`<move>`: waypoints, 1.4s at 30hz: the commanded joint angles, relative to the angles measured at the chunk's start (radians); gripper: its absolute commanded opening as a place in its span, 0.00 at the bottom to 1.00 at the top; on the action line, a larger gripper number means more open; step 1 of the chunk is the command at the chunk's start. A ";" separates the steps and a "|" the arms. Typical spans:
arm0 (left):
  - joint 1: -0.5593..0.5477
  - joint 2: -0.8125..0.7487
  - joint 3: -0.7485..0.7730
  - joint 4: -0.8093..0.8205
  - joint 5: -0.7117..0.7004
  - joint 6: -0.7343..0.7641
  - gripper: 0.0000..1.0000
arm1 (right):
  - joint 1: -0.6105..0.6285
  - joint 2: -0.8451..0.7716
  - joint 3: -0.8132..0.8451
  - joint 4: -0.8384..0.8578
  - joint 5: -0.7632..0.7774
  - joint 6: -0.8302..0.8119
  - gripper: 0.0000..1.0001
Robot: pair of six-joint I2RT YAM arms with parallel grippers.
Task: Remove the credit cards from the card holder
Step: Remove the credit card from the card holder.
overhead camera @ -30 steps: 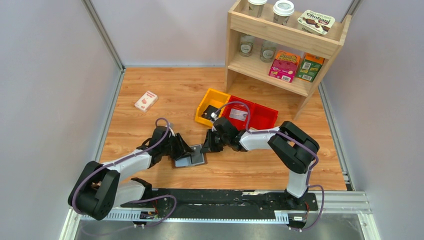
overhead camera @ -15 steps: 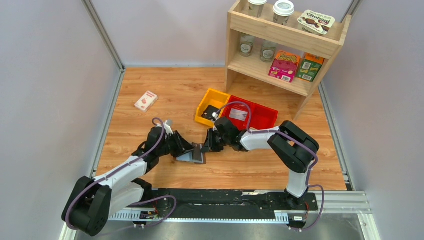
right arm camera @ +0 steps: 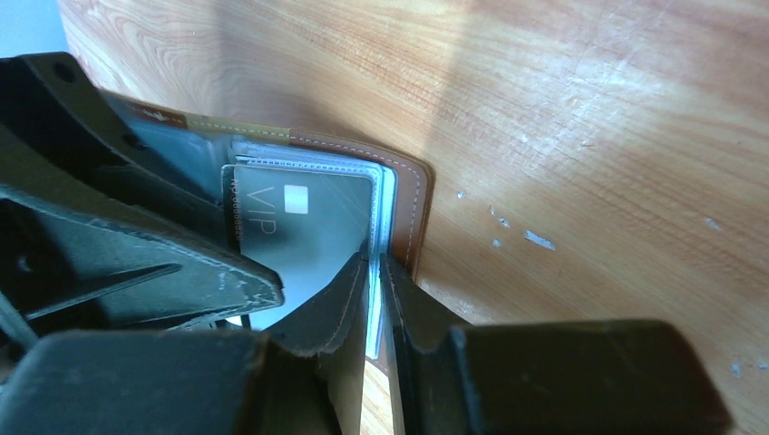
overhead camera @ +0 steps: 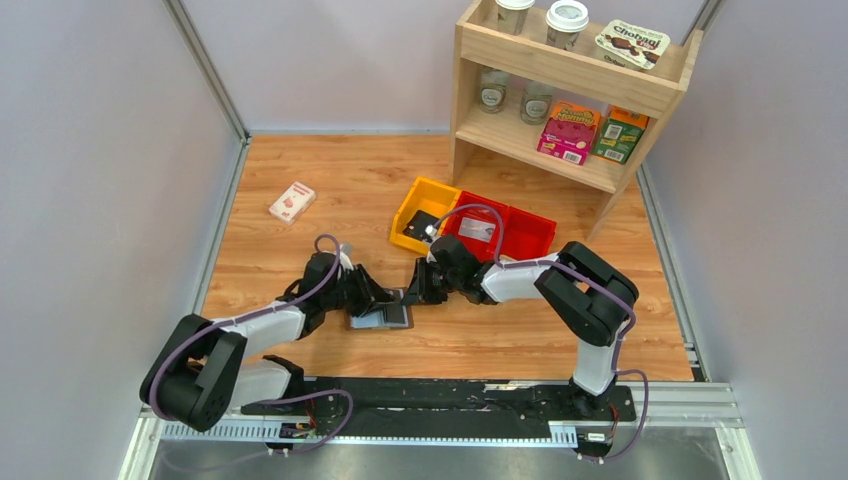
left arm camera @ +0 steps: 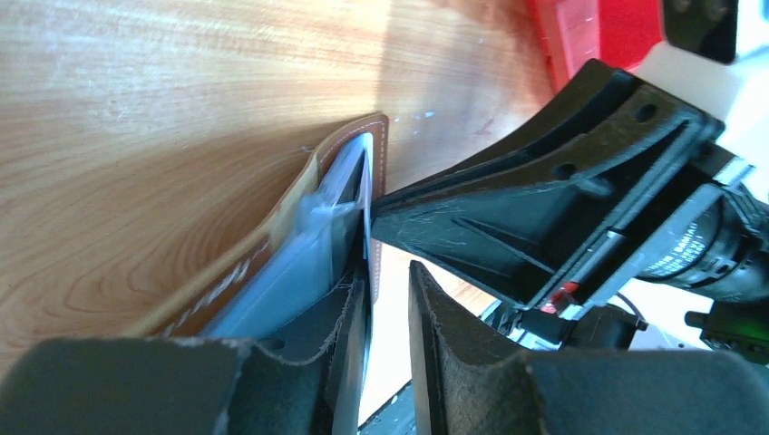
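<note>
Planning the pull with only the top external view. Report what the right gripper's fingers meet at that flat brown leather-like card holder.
Observer: The right gripper pinches clear plastic sleeves at the flat brown leather-like card holder edge.
Operator: Report any card.
Observer: A grey card marked VIP shows inside, beside the fingers.
Operator: Now the left gripper.
Observer: A narrow gap shows between its fingers; whether it holds anything, I cannot tell.

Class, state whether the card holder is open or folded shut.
Open: inside the card holder, clear sleeves and a grey VIP card show.
</note>
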 commanded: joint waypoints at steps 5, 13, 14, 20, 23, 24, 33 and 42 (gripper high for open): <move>-0.010 0.011 0.052 -0.008 0.052 0.015 0.27 | 0.016 0.068 -0.041 -0.102 0.045 -0.017 0.19; -0.004 -0.096 0.044 -0.112 -0.008 0.027 0.22 | 0.019 0.092 -0.018 -0.188 0.099 -0.031 0.18; -0.003 -0.104 0.046 -0.117 -0.010 0.027 0.22 | 0.018 0.092 -0.013 -0.194 0.108 -0.034 0.18; 0.006 -0.144 0.044 -0.187 -0.017 0.027 0.22 | 0.018 0.100 -0.006 -0.268 0.148 -0.045 0.16; 0.008 -0.153 0.055 -0.251 -0.049 0.044 0.22 | 0.018 0.097 -0.010 -0.263 0.153 -0.045 0.15; 0.010 -0.154 0.056 -0.283 -0.060 0.056 0.22 | 0.019 0.097 -0.009 -0.261 0.154 -0.045 0.15; 0.054 -0.196 0.003 -0.284 -0.047 0.035 0.21 | 0.018 0.099 -0.012 -0.251 0.148 -0.040 0.16; 0.068 -0.251 -0.026 -0.235 -0.028 0.018 0.18 | 0.018 0.108 -0.012 -0.242 0.140 -0.037 0.16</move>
